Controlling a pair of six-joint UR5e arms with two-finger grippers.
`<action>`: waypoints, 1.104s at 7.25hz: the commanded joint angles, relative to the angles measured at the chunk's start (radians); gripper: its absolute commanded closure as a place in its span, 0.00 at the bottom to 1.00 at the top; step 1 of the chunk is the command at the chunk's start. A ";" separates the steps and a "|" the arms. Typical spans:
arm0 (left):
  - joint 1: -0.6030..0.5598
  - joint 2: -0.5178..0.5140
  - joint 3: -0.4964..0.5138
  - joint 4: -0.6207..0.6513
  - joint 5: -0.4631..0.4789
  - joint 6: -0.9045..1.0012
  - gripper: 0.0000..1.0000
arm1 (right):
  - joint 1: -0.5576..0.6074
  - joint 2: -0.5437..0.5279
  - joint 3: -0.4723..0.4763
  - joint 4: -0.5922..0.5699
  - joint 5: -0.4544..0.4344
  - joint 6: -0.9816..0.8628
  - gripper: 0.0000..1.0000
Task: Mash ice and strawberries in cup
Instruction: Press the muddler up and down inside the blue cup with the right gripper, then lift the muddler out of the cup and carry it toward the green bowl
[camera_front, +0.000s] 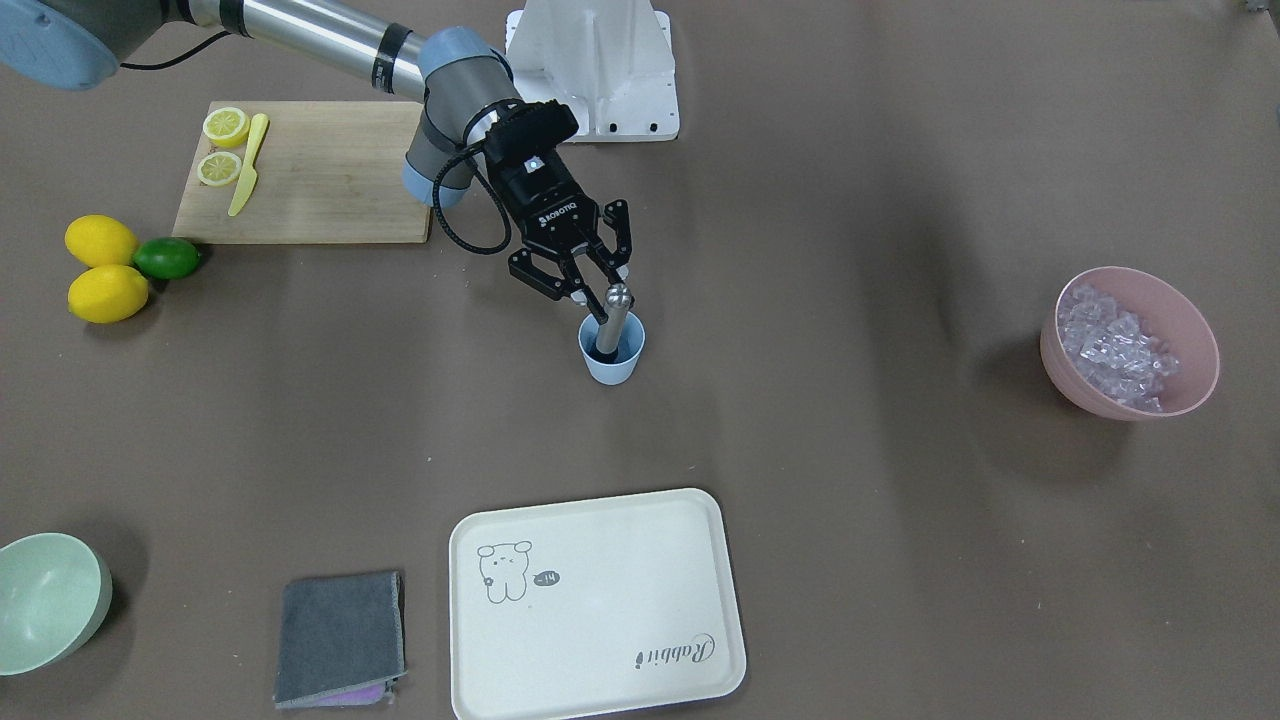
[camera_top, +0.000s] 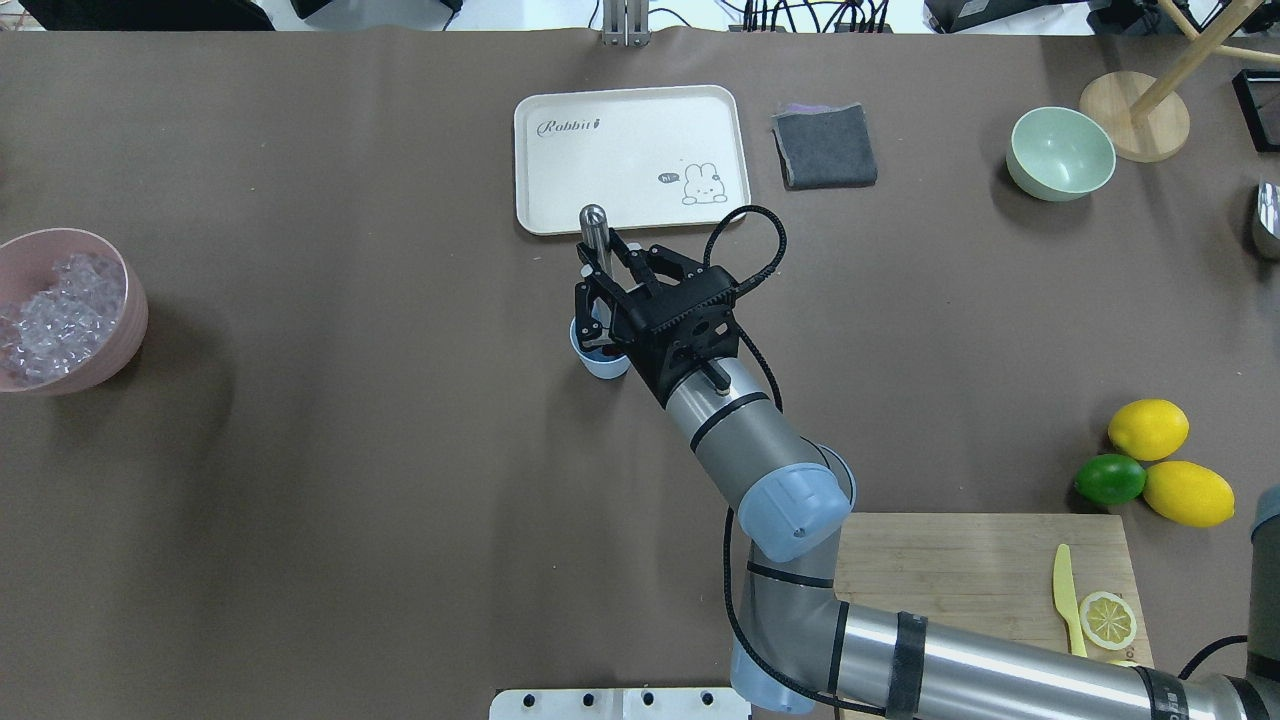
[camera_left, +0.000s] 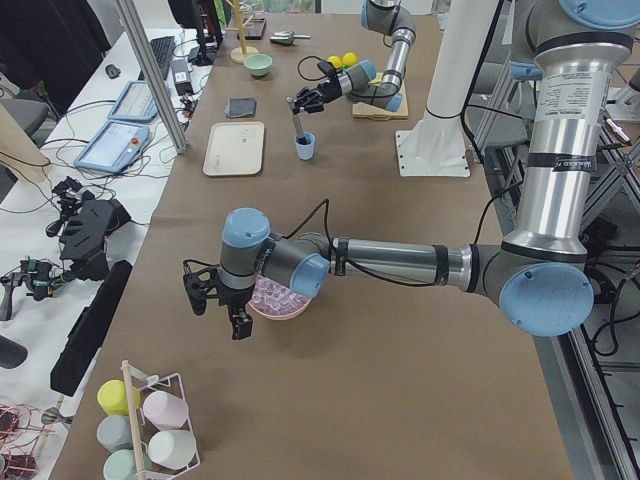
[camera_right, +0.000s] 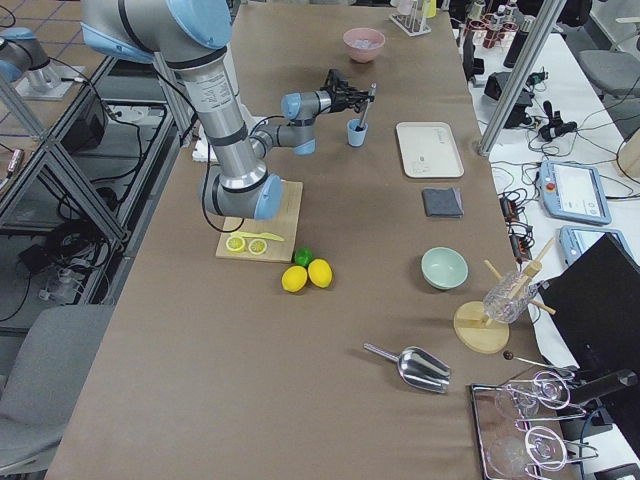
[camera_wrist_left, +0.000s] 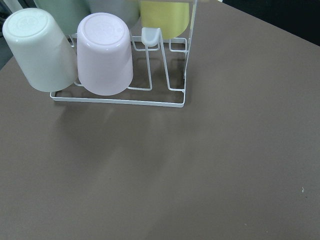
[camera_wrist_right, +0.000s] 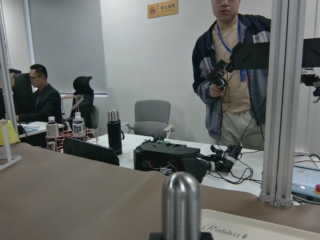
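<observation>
The light-blue cup (camera_front: 611, 362) (camera_top: 601, 360) stands mid-table. A metal muddler (camera_front: 612, 320) (camera_top: 594, 228) leans in it, lower end inside. My right gripper (camera_front: 597, 285) (camera_top: 605, 270) is shut on the muddler's upper shaft; its rounded top (camera_wrist_right: 181, 200) fills the wrist view's bottom centre. What lies inside the cup is hidden, and the strawberries are not visible. Ice (camera_front: 1110, 345) (camera_top: 55, 310) fills the pink bowl (camera_front: 1190, 330). My left gripper (camera_left: 218, 312) hangs just beside that bowl at the table's left end; it is open.
A cutting board (camera_front: 320, 190) holds lemon halves (camera_front: 225, 127) and a yellow knife (camera_front: 246, 168). Two lemons (camera_front: 100, 240) and a lime (camera_front: 167, 258) lie beside it. Across the table are a cream tray (camera_front: 595, 610), grey cloth (camera_front: 340, 640) and green bowl (camera_front: 45, 600). A cup rack (camera_wrist_left: 105, 55) is near the left wrist.
</observation>
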 joint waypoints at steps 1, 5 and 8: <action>0.000 0.000 -0.001 0.000 0.000 -0.001 0.02 | 0.005 0.023 0.009 0.000 -0.001 0.000 1.00; 0.000 0.000 -0.012 -0.006 -0.002 0.002 0.02 | 0.068 0.034 0.138 -0.009 0.025 0.000 1.00; 0.000 0.017 -0.007 -0.202 -0.003 0.034 0.02 | 0.219 -0.033 0.220 -0.361 0.078 0.073 1.00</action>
